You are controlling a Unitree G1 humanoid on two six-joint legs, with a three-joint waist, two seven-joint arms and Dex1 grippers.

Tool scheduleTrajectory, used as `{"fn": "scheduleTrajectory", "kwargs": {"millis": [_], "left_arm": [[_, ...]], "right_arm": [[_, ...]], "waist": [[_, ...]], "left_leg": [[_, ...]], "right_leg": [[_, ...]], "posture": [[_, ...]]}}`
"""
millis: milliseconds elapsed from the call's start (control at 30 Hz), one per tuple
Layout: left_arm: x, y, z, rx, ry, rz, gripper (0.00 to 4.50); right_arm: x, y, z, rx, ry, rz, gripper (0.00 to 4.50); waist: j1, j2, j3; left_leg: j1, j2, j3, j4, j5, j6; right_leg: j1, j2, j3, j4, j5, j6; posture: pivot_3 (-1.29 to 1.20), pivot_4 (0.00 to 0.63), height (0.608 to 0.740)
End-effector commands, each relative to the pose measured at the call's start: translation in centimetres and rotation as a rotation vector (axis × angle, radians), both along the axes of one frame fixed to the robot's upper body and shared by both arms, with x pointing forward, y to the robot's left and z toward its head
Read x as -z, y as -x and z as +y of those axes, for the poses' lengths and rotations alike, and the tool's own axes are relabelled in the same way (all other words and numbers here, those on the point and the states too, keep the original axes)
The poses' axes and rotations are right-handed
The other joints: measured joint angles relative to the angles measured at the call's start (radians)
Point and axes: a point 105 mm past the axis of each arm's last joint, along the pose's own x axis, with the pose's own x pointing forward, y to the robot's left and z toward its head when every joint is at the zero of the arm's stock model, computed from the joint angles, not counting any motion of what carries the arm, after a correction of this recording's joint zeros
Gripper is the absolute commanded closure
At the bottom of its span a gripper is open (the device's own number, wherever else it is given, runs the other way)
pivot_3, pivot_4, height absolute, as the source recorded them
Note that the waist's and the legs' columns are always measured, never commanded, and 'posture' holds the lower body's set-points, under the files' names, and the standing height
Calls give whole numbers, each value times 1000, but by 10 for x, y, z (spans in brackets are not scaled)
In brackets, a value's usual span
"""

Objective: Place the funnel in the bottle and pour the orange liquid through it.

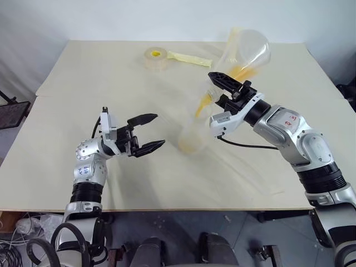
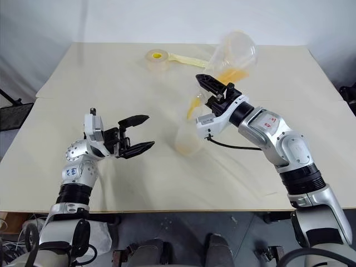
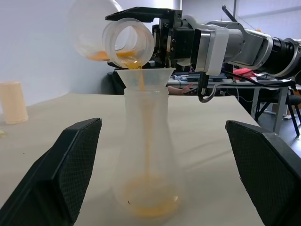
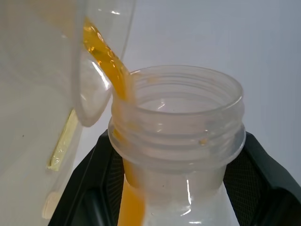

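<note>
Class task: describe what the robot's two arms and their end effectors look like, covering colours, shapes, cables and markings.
Both arms are silver-grey metal segments with black ribbed joints. Each end effector, left and right, has two black tapered fingers with textured pads. A black cable loops under the right wrist. The right forearm carries a red sticker; the left has blue markings.

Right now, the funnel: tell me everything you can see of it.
The funnel is small, clear and colourless, apparently plastic, with a flared cone mouth. It sits upright in the neck of the bottle, its rim a little wider than that neck. A thin stream of the orange liquid falls into it from the tilted container held just above by the right gripper, then runs down into the bottle's base. The left gripper stands open, apart from it.
</note>
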Motion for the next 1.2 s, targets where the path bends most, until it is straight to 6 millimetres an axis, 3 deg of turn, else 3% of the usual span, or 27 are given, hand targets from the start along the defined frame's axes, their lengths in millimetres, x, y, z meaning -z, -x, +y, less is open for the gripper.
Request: {"fn": "scheduleTrajectory", "kwargs": {"millis": [33, 1200], "left_arm": [[-6, 0, 1, -8, 30, -29, 0], [-11, -4, -2, -8, 41, -40, 0]], "right_arm": [[-19, 6, -1, -15, 3, -75, 2040], [-21, 8, 1, -48, 63, -115, 2040]], "waist": [[0, 0, 0], [0, 0, 0]], "left_leg": [[0, 0, 0, 0, 0, 0], [0, 0, 0, 0, 0, 0]], "right_leg": [[0, 0, 0, 0, 0, 0], [0, 0, 0, 0, 0, 0]], "posture": [[0, 150, 740], [0, 150, 740]]}}
